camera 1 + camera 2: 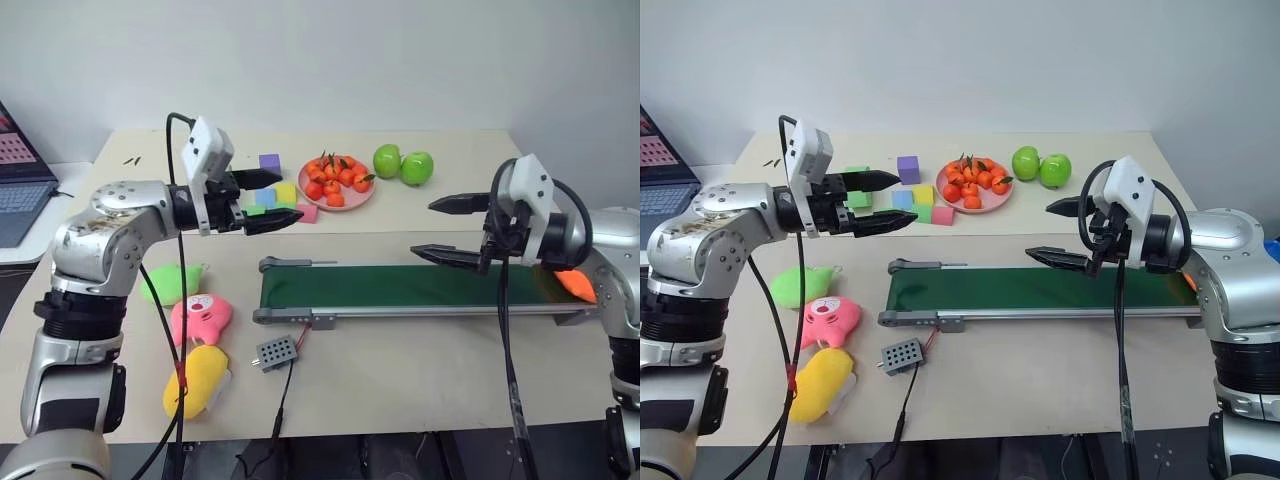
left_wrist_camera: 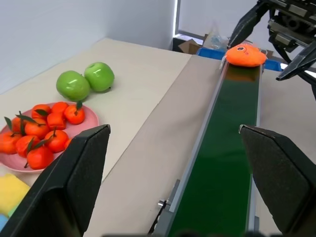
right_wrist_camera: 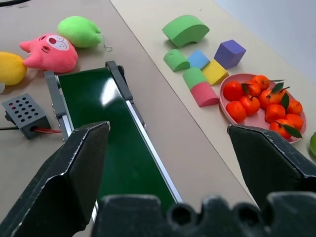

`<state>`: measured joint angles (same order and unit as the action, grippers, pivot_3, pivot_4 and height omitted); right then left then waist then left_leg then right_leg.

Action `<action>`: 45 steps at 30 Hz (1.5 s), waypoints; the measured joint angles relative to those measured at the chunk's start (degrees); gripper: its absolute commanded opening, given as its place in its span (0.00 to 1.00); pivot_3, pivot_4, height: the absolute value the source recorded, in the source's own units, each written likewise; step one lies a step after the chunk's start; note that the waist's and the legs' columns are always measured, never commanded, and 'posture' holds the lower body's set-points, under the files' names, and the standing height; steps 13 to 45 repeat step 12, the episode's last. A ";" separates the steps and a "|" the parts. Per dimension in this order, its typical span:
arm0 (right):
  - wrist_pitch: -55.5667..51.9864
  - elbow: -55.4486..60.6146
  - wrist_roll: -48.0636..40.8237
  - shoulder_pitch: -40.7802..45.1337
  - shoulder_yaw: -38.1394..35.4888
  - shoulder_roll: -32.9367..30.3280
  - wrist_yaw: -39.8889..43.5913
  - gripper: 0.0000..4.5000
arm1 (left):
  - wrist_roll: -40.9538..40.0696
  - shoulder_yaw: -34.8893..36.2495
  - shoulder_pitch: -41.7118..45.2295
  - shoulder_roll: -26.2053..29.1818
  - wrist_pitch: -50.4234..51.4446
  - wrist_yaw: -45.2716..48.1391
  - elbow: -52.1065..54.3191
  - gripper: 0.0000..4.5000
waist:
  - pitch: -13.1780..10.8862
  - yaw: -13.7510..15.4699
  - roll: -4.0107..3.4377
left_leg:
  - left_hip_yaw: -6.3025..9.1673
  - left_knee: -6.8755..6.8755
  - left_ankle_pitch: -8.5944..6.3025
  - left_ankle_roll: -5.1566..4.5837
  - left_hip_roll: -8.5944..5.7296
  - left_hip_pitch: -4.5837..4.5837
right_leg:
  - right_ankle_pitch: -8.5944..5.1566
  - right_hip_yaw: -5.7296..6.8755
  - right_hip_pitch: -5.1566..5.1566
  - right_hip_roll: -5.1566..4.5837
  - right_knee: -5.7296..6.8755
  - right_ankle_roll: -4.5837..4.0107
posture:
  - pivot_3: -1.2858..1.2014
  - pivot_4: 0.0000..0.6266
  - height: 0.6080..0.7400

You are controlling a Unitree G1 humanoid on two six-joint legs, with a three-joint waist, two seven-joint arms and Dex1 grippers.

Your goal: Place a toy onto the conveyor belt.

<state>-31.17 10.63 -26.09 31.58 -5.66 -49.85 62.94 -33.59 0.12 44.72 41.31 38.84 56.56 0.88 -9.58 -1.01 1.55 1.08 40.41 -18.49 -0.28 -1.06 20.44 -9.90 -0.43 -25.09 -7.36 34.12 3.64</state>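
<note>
The orange toy (image 2: 245, 54) lies on the far right end of the conveyor belt (image 1: 400, 285), partly hidden behind my right wrist in the head views (image 1: 575, 283). The belt is dark green in a grey frame and runs left to right across the table's middle. My right gripper (image 1: 423, 228) hovers open over the belt's right part, its fingers pointing left, with nothing between them. My left gripper (image 1: 290, 195) is open and empty, held above the table beyond the belt's left end, pointing right toward the foam blocks.
A pink plate of small oranges (image 1: 335, 183), two green apples (image 1: 402, 164) and coloured foam blocks (image 1: 270, 190) sit behind the belt. Green (image 1: 170, 283), pink (image 1: 200, 318) and yellow (image 1: 200, 378) plush toys lie at the front left. A grey control box (image 1: 276, 351) sits by the belt. A laptop (image 1: 20, 190) is at the far left.
</note>
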 measured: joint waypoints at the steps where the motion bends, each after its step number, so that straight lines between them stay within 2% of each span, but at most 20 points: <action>1: 0.00 0.00 0.00 0.00 0.00 0.00 -0.04 1.00 | 0.00 0.16 0.00 0.10 0.01 0.29 0.00 0.99 | 0.00 0.02 0.00 | 0.00 0.00 0.00 0.00 0.00 0.00 | 0.00 0.00 0.00 0.00 0.00 0.00 | 0.52 0.24 0.99; 45: 0.00 0.03 -0.01 -0.63 0.00 -0.13 -0.67 1.00 | -0.01 0.17 0.00 0.24 1.31 0.58 0.01 0.99 | 0.00 0.13 0.00 | 0.00 0.01 0.00 -0.01 0.00 0.01 | 0.00 0.00 0.00 0.00 0.00 0.00 | 0.52 0.24 0.99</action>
